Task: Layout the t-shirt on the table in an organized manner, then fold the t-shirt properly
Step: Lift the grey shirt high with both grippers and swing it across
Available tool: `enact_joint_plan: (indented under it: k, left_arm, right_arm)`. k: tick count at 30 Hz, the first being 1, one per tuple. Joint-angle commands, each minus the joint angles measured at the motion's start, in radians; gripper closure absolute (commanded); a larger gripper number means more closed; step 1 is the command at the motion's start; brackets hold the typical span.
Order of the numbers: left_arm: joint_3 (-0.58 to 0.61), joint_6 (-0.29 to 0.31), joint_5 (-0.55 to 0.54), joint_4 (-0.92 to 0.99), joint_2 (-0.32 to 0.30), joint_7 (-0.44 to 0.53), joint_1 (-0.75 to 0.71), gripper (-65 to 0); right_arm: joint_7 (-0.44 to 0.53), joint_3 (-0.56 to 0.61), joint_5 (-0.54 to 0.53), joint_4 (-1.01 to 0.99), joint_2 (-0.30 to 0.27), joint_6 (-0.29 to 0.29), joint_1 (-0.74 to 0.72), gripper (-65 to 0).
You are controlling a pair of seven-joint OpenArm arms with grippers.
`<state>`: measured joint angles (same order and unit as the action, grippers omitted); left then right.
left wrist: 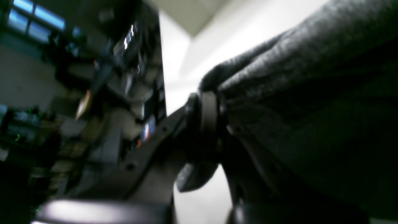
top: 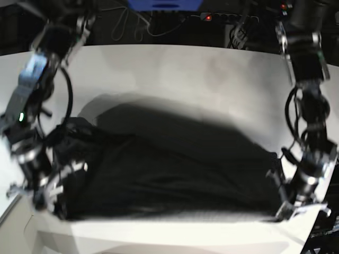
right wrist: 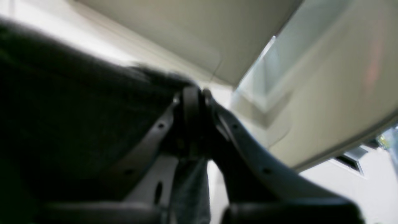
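Two grippers pinch cloth: the left gripper (left wrist: pixel 203 124) has its jaws pressed together on a fold of the heathered dark grey knit t-shirt (top: pixel 169 180), and the right gripper (right wrist: pixel 192 119) clamps another fold. In the base view the shirt hangs stretched between both arms, over the wide white matte table (top: pixel 190 69), near its front edge.

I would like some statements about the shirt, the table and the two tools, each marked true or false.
1. Both tools are shut on the shirt. True: left tool, right tool.
2. The shirt is folded into a small square. False: it is stretched wide between the arms.
3. The table is white. True.
4. The shirt is bright red. False: it is dark grey.
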<state>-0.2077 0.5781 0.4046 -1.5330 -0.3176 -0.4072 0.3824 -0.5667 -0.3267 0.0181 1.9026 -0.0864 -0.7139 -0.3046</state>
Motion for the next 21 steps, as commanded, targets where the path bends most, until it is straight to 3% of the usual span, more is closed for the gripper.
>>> enact_joint_plan:
  k: [1,4,9,15,18,21]
  left_arm:
    - [0.014,-0.016,0.001,0.007,-0.012,0.018,0.063,0.0]
    - [0.077,-0.019,0.001,0.110,-0.012,0.018,0.212,0.0]
    - [0.170,-0.025,-0.002,0.297,-0.008,0.018,0.470,0.0]
    - [0.190,-0.027,-0.006,0.516,0.033,0.029,0.746,0.0]
    - [0.187,-0.027,-0.006,0.529,0.042,0.027,0.815,0.0]
    - [0.187,-0.022,-0.006,0.500,0.047,0.023,0.834,0.0]
  right_arm:
    - [0.017,0.002,-0.011,-0.025,-0.022,0.016,-0.077,0.0]
    - [-0.006,0.022,-0.005,-0.203,-0.060,0.016,-0.267,0.0]
    - [0.010,0.076,0.102,-0.518,-0.128,0.016,-0.572,0.0]
    - [0.201,0.079,0.125,-0.901,-0.191,0.016,-0.891,0.0]
    - [0.219,0.077,0.138,-0.954,-0.200,0.016,-0.999,0.0]
    - [0.221,0.077,0.138,-0.946,-0.200,0.016,-1.001,0.0]
